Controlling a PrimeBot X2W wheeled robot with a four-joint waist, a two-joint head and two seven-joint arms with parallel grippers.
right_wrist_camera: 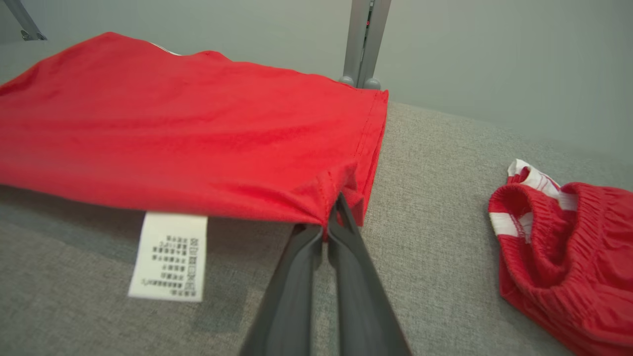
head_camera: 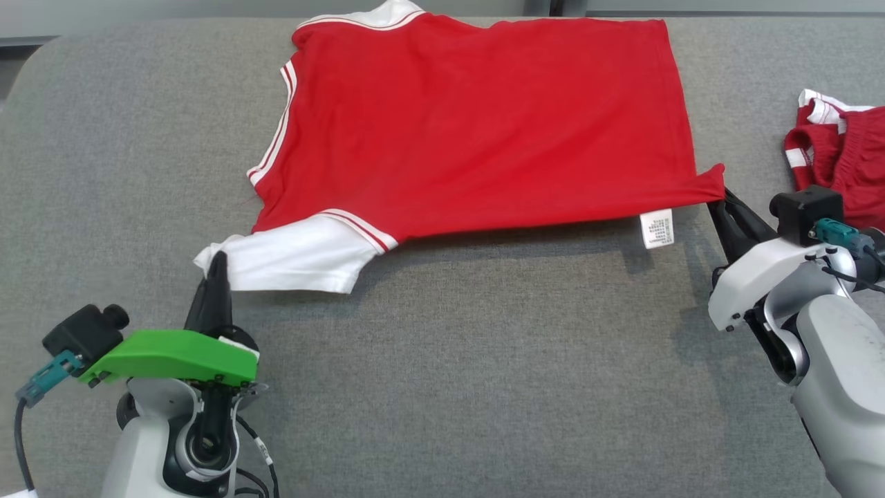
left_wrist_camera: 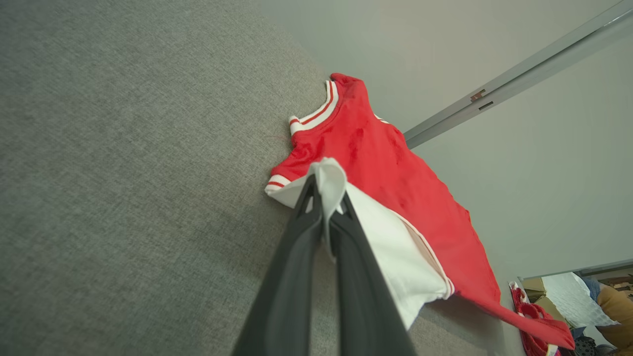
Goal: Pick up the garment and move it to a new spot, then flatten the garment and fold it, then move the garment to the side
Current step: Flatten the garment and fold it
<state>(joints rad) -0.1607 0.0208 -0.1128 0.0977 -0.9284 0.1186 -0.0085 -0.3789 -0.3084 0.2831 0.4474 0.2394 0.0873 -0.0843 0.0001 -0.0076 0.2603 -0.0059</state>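
Two pinches on red shirt (head_camera: pixel 484 124), left gripper (head_camera: pixel 216 266) clamping white sleeve (head_camera: pixel 297 256) lower left, right gripper (head_camera: pixel 722 197) clamping hem corner (head_camera: pixel 712 181) right, grey surface (head_camera: pixel 484 387) open below, shorts (head_camera: pixel 843 159) far right

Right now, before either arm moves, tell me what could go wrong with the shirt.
1. The left gripper pinches just the sleeve's edge; a pull may slip it free.
2. The right gripper holds only the hem corner, so the shirt could sag or bunch between grips.
3. The shorts lie near that gripper; a swing might drag them.
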